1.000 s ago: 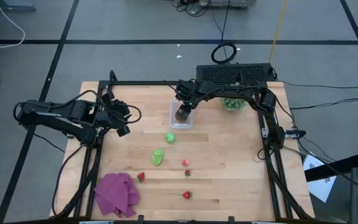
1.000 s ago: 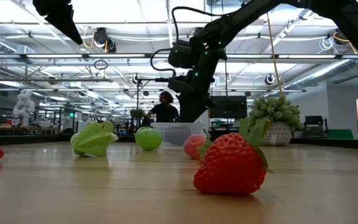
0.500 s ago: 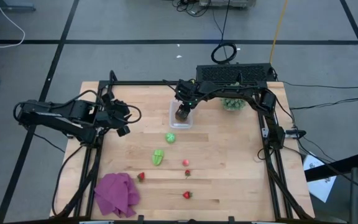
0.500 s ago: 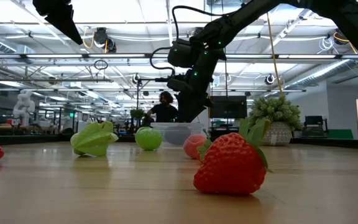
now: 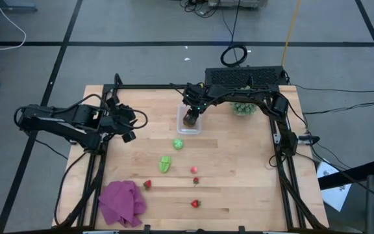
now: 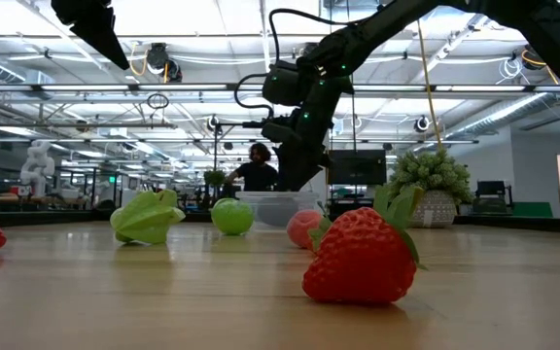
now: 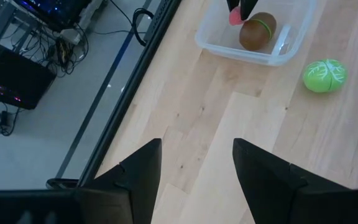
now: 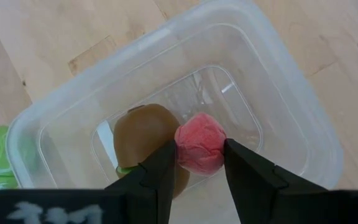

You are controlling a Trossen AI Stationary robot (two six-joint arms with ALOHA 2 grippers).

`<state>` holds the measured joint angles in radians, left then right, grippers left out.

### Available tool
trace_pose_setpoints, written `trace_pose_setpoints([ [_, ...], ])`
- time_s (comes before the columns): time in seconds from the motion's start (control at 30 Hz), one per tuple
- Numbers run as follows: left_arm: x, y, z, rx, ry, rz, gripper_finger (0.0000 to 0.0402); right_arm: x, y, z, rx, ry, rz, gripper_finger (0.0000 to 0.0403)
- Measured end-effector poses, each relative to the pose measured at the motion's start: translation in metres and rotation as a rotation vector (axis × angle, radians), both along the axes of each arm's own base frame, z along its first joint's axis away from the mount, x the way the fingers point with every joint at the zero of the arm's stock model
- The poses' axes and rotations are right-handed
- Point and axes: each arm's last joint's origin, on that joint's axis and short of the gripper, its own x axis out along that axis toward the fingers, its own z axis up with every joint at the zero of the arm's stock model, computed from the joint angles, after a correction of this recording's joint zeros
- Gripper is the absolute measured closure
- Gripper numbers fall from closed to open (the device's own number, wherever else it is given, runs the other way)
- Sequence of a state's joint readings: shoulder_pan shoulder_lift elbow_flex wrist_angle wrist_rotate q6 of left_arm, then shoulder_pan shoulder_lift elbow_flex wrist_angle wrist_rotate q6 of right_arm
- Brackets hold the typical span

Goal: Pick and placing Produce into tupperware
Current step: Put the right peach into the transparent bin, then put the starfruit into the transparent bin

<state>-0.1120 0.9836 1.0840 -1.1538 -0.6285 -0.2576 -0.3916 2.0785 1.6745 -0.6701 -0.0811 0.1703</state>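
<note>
The clear tupperware [image 5: 188, 119] stands near the table's far edge with the brown kiwi [image 8: 143, 135] lying inside it. My right gripper [image 8: 201, 163] hangs over its inside, shut on a pink-red round fruit [image 8: 201, 143]. On the wood lie a light green ball [image 5: 178, 143], a light green star-shaped piece [image 5: 165, 164], a pink piece [image 5: 193, 169] and three strawberries [image 5: 147, 184] [image 5: 195, 181] [image 5: 195, 203]. My left gripper [image 7: 197, 168] is open and waits at the table's left side [image 5: 123, 121]. My right gripper pinches the pink-red round fruit between its two fingers [image 8: 165, 167], one on each side of it [image 8: 185, 152]. The fingers come from above, pointing down into the tupperware. The fruit sits right beside the kiwi; whether it rests on the container's floor, I cannot tell.
A spiky pale-green plant [image 5: 243, 108] stands right of the tupperware. A purple cloth [image 5: 122, 203] lies at the near left corner. Black frame rails [image 5: 279, 140] run along the table's sides. Bare wood lies between the tupperware and the loose produce.
</note>
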Motion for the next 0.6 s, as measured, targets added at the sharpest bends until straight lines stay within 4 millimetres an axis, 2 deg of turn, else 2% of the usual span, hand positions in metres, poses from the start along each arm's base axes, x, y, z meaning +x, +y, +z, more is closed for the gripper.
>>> trace_pose_setpoints([
  [0.33,0.0,0.0001,0.0,0.0,0.0,0.0,0.0197,0.0015,-0.0006,0.0007,-0.009,-0.017,0.003,0.0203],
  [0.6,0.0,0.0,0.0,0.0,0.0,0.0,0.0197,0.0044,-0.002,0.0028,-0.026,-0.053,0.006,0.0198],
])
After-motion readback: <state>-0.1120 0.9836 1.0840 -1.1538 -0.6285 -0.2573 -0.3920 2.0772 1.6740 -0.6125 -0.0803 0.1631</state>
